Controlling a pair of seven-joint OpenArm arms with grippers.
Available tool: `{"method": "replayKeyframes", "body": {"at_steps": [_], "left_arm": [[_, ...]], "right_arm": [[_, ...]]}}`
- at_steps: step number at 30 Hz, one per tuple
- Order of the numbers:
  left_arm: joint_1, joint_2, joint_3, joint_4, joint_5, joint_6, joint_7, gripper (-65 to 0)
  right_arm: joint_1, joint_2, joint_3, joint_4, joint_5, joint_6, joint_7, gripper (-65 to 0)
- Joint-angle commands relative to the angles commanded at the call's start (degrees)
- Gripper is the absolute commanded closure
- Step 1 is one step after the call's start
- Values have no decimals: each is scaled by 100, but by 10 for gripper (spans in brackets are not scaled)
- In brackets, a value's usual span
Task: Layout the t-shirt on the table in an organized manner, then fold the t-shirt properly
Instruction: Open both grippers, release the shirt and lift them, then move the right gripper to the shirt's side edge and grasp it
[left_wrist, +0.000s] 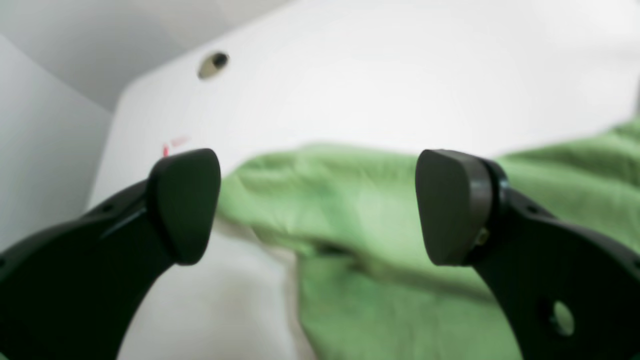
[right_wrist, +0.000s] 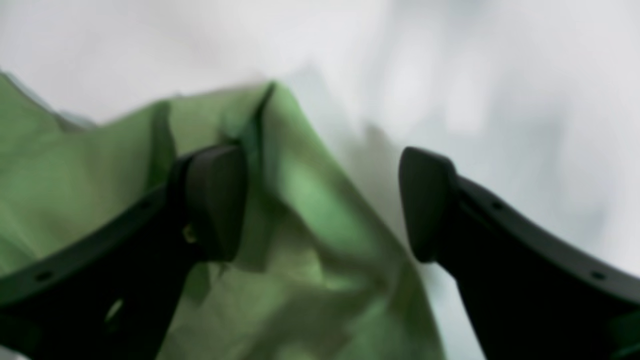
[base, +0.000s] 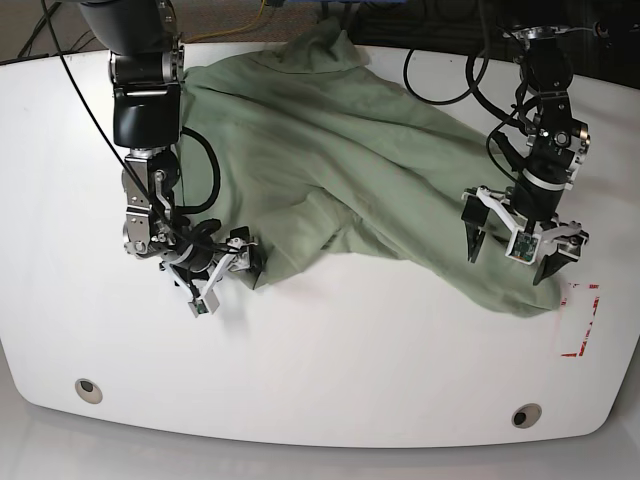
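The pale green t-shirt (base: 340, 160) lies wrinkled on the white table (base: 350, 380), running from the far middle down to the near right. My left gripper (base: 512, 264) hovers open over its near right corner. In the left wrist view that gripper (left_wrist: 317, 205) stands wide open, with the t-shirt (left_wrist: 380, 300) below and nothing between the pads. My right gripper (base: 228, 285) is open at the shirt's near left edge. In the right wrist view it (right_wrist: 320, 205) straddles a cloth edge (right_wrist: 300, 190) without closing on it; bare table (right_wrist: 500, 75) lies to the right.
Two round grey grommets (base: 88, 389) (base: 526, 414) sit near the table's front edge, and one grommet (left_wrist: 213, 64) shows in the left wrist view. Red tape marks (base: 585, 320) lie by the right edge. Black cables (base: 450, 60) trail at the back.
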Motion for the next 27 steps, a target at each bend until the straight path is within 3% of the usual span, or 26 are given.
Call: {"method": "replayKeyframes", "body": {"at_steps": [5,8,10,11,14,21,27], "left_arm": [[18,-9,-158,0,0,0,9,-568],[44,-9,-237,0,0,0,9,-568],[44,-9,-255,0,0,0,9,-568],[44,-9,-264,0,0,0,9,-568],[44,-9,-273,0,0,0,9,-568],[185,-9,-246,0,0,0,9,-568],[255,0,-237,0,0,0,0,-568]], "right_arm": [[-79,0,-149,-53,0,0,141,-445],[-97,0,-149,-26,0,0,141,-369],[-88,0,-149,-26,0,0,141,-285],[-88,0,-149,-26,0,0,141,-188],[-79,26,-149,-26,-26,-18,141,-11],[44,211,-123,-26,-35,-62,149,0],[281,299,431,-44,-44,-62,149,0]]}}
